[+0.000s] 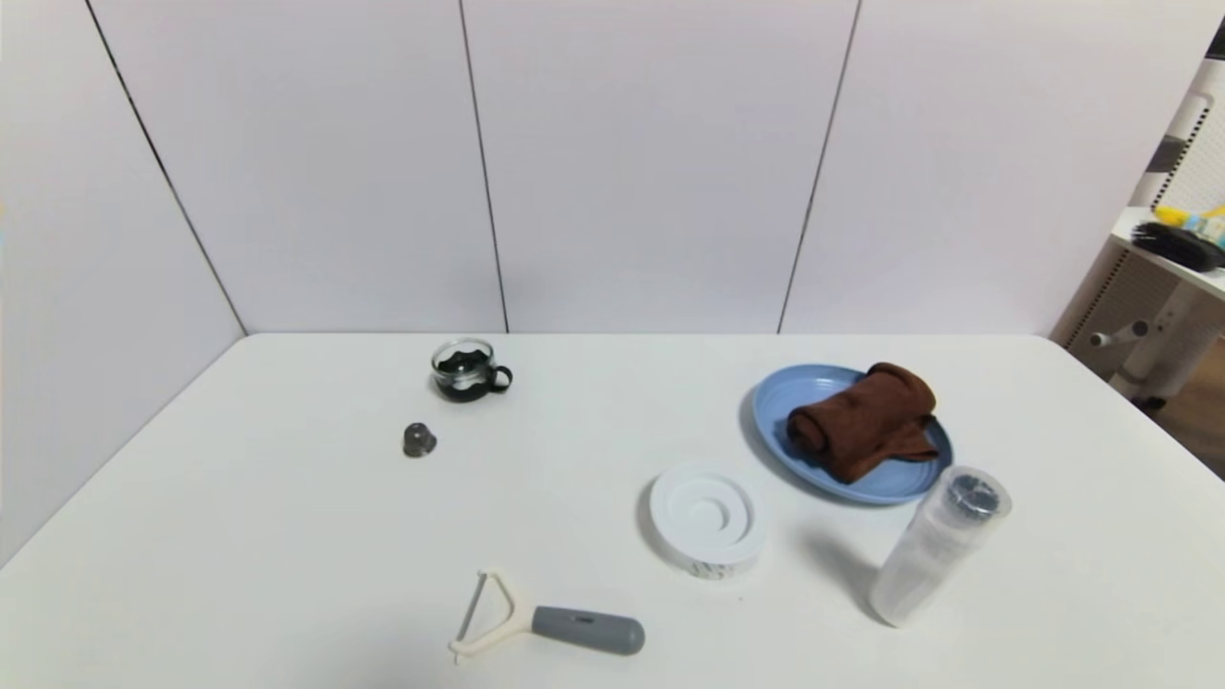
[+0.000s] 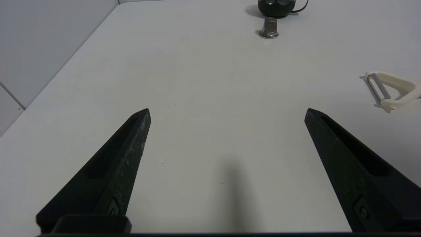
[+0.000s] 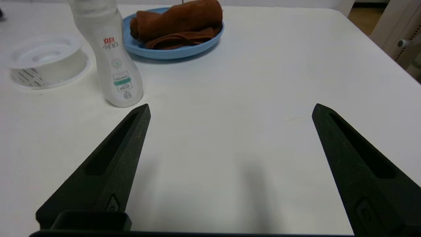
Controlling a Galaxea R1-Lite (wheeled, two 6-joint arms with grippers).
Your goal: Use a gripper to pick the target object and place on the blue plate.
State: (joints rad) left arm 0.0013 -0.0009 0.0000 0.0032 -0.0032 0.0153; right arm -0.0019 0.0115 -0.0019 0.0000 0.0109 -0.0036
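The dark brown rolled cloth (image 1: 866, 419) (image 3: 177, 23) lies on the light blue plate (image 1: 775, 421) (image 3: 171, 53) at the table's right. Neither arm shows in the head view. In the right wrist view my right gripper (image 3: 230, 110) hangs open over bare table near the front, well short of the plate, with nothing between its fingers. In the left wrist view my left gripper (image 2: 227, 112) is likewise open and empty above the left part of the table.
A clear plastic bottle (image 1: 938, 555) (image 3: 110, 56) stands just in front of the plate. A white ringed disc (image 1: 708, 517) (image 3: 46, 62) sits left of it. A peeler (image 1: 545, 624) (image 2: 391, 89), a small metal cap (image 1: 419, 439) (image 2: 269, 29) and a glass cup (image 1: 466, 369) are on the left half.
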